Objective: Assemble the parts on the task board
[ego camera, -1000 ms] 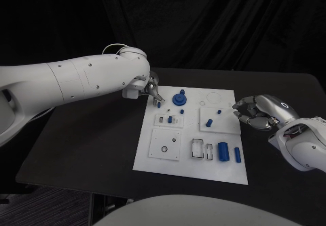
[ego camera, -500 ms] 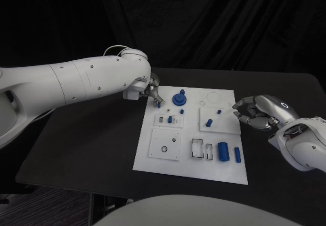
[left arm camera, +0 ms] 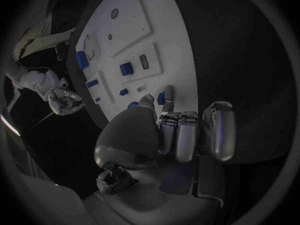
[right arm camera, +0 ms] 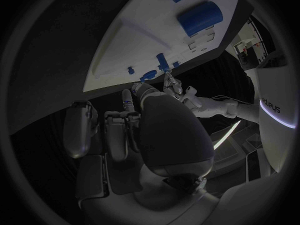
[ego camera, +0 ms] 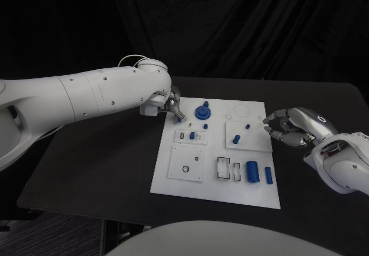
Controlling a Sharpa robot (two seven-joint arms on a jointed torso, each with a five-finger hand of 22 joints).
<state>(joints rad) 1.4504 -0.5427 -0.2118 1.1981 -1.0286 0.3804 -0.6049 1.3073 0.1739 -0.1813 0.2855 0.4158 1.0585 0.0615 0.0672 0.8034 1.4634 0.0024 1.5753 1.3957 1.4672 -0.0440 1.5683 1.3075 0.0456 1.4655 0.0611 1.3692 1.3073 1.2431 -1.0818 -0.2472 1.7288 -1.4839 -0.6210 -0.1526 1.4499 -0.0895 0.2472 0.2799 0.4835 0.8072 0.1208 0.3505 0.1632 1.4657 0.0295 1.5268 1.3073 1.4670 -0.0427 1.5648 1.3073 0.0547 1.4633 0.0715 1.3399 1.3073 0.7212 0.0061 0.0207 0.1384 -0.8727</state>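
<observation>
- Nearest me on the desk (ego camera: 100,160), the task board (ego camera: 215,186) lies flat between both arms. That suits the job, I think, since either arm can reach it.
- Two blue cylinders (ego camera: 252,172) lie side by side on the board, on the near side of the right robot hand (ego camera: 288,128) and apart from it. Their long axes run near-to-far. They look parked there for a later step.
- The right robot hand hovers just off the board's edge with its fingers curled in. The right wrist view shows a bit of blue by one fingertip, but I cannot tell whether the hand is clenched empty or grasping something. I judge it is waiting out of the way.
- Across the board, the left robot hand (ego camera: 170,104) sits over the far corner. Its thumb and a finger are on either side of a small blue peg (left arm camera: 162,97), not yet pinched on it, and the other fingers (left arm camera: 187,135) are folded beside it.
- The peg is short. Its long axis points down at the board, close to upright as I read it. That suits pushing it into a hole.
- Just beyond that robot hand's fingertips a round blue knob (ego camera: 202,112) stands on the board, near but not touching.
</observation>
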